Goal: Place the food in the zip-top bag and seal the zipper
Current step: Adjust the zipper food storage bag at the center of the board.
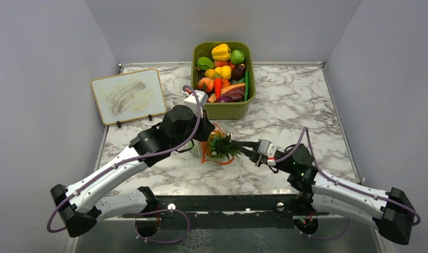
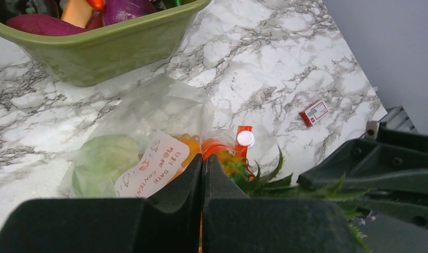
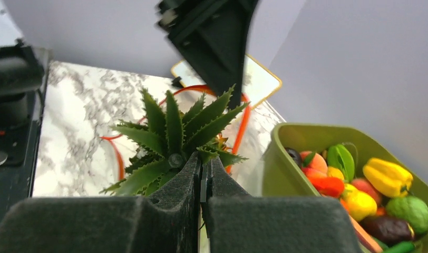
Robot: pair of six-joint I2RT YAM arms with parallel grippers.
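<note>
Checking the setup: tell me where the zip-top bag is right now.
In the top view, the zip-top bag lies mid-table, just near-side of the green bin, between the left gripper and right gripper.

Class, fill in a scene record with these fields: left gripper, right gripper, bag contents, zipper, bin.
left gripper: shut, pinching the zip-top bag at its mouth
right gripper: shut on the leafy fruit, which sits at the bag's mouth
bag contents: a light-green ball beside the white label
zipper: not sealed, mouth open
bin: olive green, on the table beyond the bag
</note>
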